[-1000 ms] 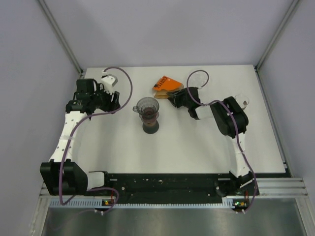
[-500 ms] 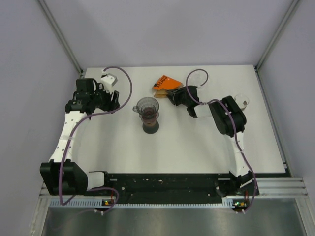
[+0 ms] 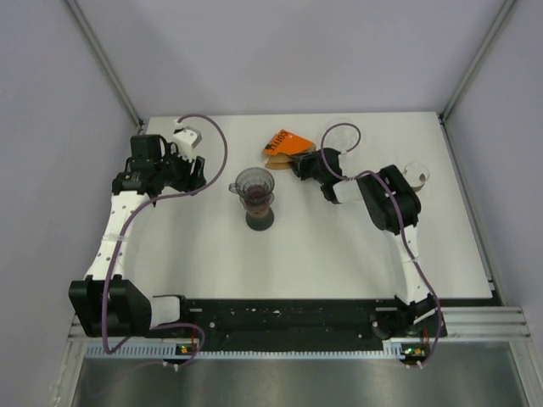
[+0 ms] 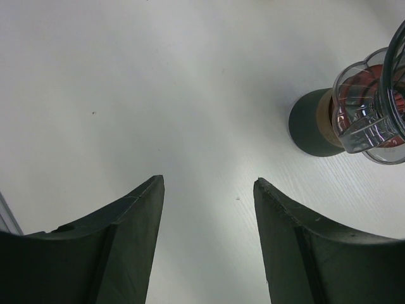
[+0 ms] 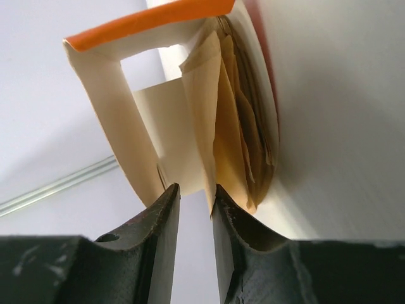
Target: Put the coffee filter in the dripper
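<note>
The clear glass dripper [image 3: 253, 182] stands on a dark base at the table's middle; it also shows at the right edge of the left wrist view [image 4: 370, 107]. An orange-topped carton of brown paper filters [image 3: 284, 144] lies behind it. My right gripper [image 3: 299, 163] is at the carton's open end. In the right wrist view its jaws [image 5: 196, 190] stand a narrow gap apart, with the lower edge of one coffee filter [image 5: 212, 120] lying against the right finger's inner face. My left gripper [image 3: 199, 172] is open and empty left of the dripper, over bare table [image 4: 209, 183].
Several more filters [image 5: 250, 126] stand fanned inside the carton [image 5: 145, 22]. A small round white part [image 3: 417, 174] sits near the right arm's elbow. Grey walls enclose the white table [image 3: 339, 246] on three sides.
My right gripper has edged a little further toward the filter carton and its elbow has shifted slightly. The left arm and the dripper have not moved.
</note>
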Tool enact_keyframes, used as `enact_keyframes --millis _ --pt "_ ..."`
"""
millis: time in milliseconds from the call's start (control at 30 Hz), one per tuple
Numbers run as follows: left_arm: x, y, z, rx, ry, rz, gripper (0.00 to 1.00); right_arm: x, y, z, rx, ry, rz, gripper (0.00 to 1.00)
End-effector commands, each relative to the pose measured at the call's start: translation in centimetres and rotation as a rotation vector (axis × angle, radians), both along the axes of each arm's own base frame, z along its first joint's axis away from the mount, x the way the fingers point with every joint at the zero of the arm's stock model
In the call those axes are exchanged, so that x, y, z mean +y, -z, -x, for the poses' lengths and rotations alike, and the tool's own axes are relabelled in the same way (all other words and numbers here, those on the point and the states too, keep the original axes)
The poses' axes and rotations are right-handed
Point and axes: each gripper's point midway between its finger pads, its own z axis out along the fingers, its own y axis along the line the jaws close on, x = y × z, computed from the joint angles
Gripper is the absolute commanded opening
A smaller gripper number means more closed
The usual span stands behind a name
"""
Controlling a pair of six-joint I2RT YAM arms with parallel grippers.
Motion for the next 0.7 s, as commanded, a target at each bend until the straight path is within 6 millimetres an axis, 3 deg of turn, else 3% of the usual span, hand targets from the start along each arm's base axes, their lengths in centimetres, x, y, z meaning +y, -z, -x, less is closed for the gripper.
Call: enact_keyframes --millis 0,167,333,400,667 --pt "-0.1 -2.6 -0.5 -0.074 0.01 0.009 0.64 0.7 -2.0 -1.4 -0.051 0.034 -0.088 0.27" --pt "0.0 -2.5 -0.5 -0.075 0.011 0.006 0.64 0.8 -1.4 -1.6 -0.031 0.038 -0.105 0.2" --pt "0.0 -2.5 -0.5 -0.073 0.014 0.004 0.64 0.4 -1.1 -1.3 -0.025 0.053 -0.115 0.0" --pt "-0.1 -2.4 -0.4 -0.07 0.015 0.006 0.64 0.1 -1.5 -0.9 -0.041 0.052 -0.098 0.0" --pt "0.0 -2.8 -0.4 -0.071 0.015 0.0 0.64 -1.7 -6.6 1.8 -0.184 0.039 -0.021 0.0"
